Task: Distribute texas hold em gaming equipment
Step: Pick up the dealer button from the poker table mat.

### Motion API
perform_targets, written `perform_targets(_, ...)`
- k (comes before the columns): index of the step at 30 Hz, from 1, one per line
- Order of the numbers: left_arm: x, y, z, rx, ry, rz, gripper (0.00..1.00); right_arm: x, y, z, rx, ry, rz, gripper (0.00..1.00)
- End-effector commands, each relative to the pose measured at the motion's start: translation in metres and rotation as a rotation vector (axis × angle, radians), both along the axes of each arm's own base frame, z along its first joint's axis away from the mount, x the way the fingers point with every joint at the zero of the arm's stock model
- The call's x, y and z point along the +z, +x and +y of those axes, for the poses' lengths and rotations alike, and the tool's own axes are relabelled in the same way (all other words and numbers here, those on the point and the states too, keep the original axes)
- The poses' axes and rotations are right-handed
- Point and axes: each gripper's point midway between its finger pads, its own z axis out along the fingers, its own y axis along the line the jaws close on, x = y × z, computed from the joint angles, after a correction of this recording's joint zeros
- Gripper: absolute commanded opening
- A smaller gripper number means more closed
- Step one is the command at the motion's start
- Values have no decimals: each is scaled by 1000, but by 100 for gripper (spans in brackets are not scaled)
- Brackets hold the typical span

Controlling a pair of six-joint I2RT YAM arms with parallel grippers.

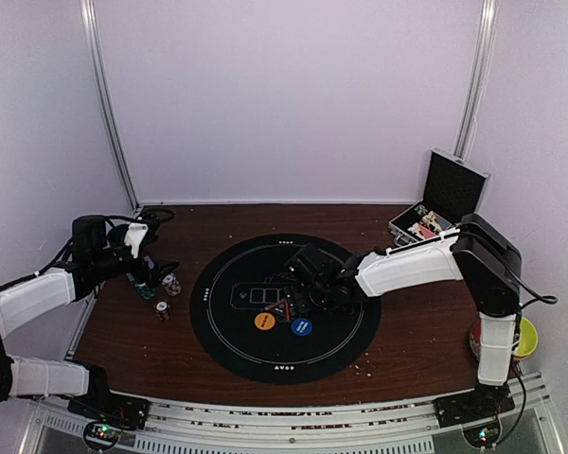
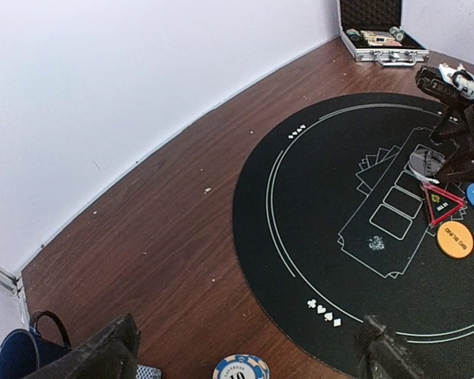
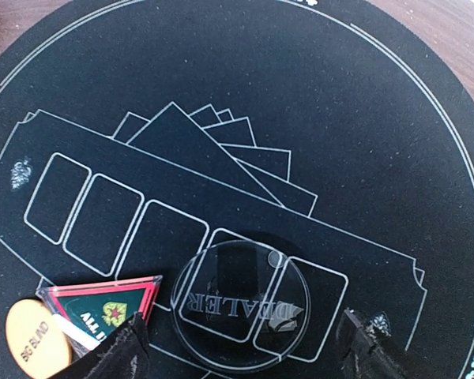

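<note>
A clear round disc marked DEALER [image 3: 241,304] lies on the black round mat [image 3: 363,118], between the two fingers of my right gripper [image 3: 242,332], which is open and astride it. A red triangle marker [image 3: 103,308] and an orange disc [image 3: 35,335] lie just left of it. From above, the orange disc [image 1: 264,321] and a blue disc [image 1: 302,327] sit by the right gripper [image 1: 298,301]. My left gripper [image 2: 249,335] is open over the wood, above a blue-and-white poker chip [image 2: 241,369]. Small chip stacks [image 1: 170,284] stand near the left gripper [image 1: 156,274].
An open silver-edged black case [image 1: 435,203] stands at the back right. A yellow bowl [image 1: 527,338] sits by the right arm's base. A dark blue mug [image 2: 16,355] and a patterned card corner [image 2: 146,371] are beside the left gripper's finger.
</note>
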Motion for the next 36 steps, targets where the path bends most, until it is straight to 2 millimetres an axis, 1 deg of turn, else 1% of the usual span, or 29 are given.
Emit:
perform_targets(1, 6, 6, 4, 20, -10, -39, 98, -20, 3, -5, -26, -32, 3, 82)
perform_targets(6, 5, 6, 4, 22, -10, -38, 98, -30, 3, -3, -23, -46, 22, 82)
perform_targets(8, 5, 7, 4, 24, -9, -38, 98, -31, 3, -4, -26, -49, 19, 82)
perform_targets(13, 4, 7, 5, 29, -8, -37, 98, -33, 8, -7, -41, -71, 0, 78)
perform_targets(17, 5, 7, 5, 29, -10, -39, 98, -40, 9, -6, -41, -91, 6, 75)
perform_targets(19, 5, 7, 5, 31, -9, -39, 98, -43, 9, -6, -44, -96, 7, 73)
perform_targets(22, 5, 7, 5, 31, -9, -39, 98, -42, 9, -6, -45, -95, 7, 63)
perform_targets(24, 4, 7, 5, 30, -9, -37, 98, -40, 9, -7, -50, -88, 3, 58)
perform_targets(25, 4, 7, 5, 30, -9, -38, 98, -37, 9, -7, -54, -84, -1, 58)
perform_targets(29, 4, 7, 5, 29, -8, -38, 98, -28, 10, -9, -62, -68, -16, 52)
perform_targets(31, 3, 8, 5, 32, -8, -37, 98, -21, 10, -10, -66, -60, -29, 51)
perform_targets(34, 4, 7, 5, 32, -8, -38, 98, -7, 11, -11, -67, -47, -58, 51)
perform_targets(36, 4, 8, 5, 34, -7, -39, 98, 8, 10, -10, -57, -30, -84, 51)
